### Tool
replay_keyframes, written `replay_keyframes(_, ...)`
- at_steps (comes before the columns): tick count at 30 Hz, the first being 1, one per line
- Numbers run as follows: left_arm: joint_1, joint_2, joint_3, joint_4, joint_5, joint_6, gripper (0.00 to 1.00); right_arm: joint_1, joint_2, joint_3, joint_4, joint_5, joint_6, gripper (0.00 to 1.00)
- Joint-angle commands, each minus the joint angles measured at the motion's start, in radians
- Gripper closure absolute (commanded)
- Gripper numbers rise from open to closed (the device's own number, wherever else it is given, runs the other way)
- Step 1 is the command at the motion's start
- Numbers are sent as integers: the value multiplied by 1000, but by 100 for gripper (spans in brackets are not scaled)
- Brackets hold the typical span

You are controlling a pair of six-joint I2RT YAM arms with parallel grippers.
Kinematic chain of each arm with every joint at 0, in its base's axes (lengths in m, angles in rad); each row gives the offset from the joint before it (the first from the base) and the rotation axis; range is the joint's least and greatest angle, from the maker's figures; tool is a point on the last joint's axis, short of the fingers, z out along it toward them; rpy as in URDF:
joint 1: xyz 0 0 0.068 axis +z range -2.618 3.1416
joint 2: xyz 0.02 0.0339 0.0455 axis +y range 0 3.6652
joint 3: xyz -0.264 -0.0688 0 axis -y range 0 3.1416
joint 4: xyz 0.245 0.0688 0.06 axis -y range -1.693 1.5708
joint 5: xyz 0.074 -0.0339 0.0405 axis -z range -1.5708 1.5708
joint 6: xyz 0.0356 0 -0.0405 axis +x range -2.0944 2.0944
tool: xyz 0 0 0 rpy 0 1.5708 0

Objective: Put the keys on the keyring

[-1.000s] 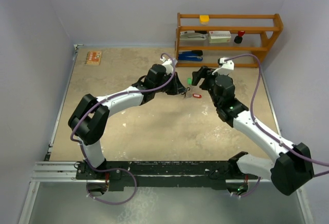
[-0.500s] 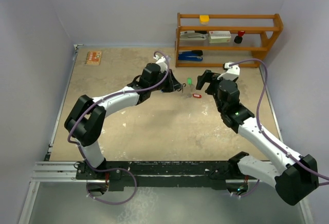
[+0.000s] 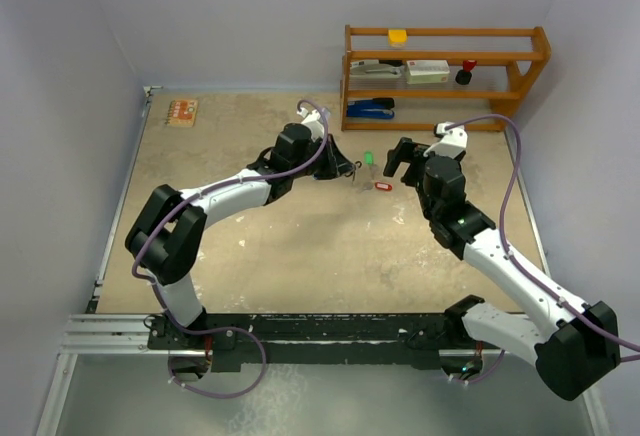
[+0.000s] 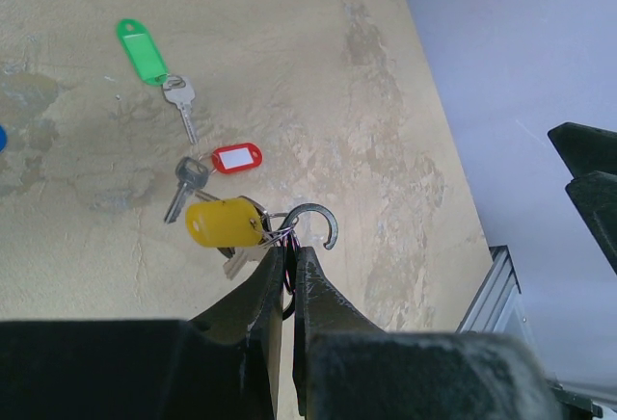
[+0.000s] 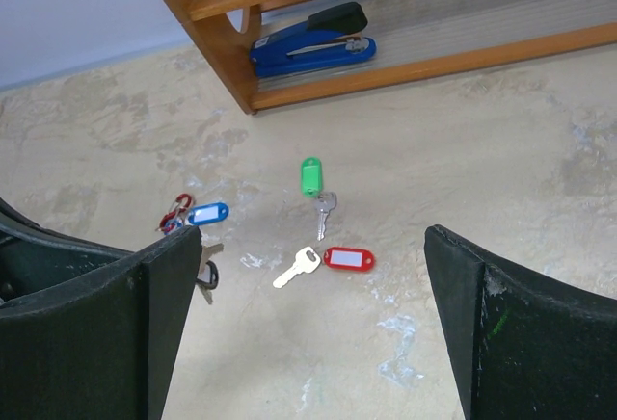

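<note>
Your left gripper (image 4: 289, 258) is clenched on the keyring (image 4: 319, 219), with a yellow-tagged key (image 4: 224, 222) hanging from it. Your right gripper (image 5: 313, 247) is released above the green-tagged key (image 5: 310, 176) and red-tagged key (image 5: 349, 258), which lie loose on the table (image 5: 501, 150). The wooden shelf (image 5: 231, 65) holds a blue stapler (image 5: 308, 42).

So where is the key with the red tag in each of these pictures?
Top external: red-tagged key mid-table, between the arm tips.
Left wrist: red-tagged key left of centre.
Right wrist: red-tagged key just below centre.
Shared landmark: green-tagged key, up and left of it in every view.
</note>
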Motion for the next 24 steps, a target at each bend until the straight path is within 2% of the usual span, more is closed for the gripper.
replay_keyframes(1, 10, -29, -7, 86, 0, -14, 100, 0, -16, 15, 12, 29, -16, 0)
replay_keyframes(18, 47, -9, -59, 209, 51, -85, 97, 0, 19, 36, -7, -13, -7, 1)
replay_keyframes(21, 47, -12, -62, 213, 57, -80, 97, -8, 70, 76, -35, -87, 21, 5)
replay_keyframes(24, 47, -18, -68, 226, 66, -73, 97, -24, 116, 113, -51, -184, 67, 14)
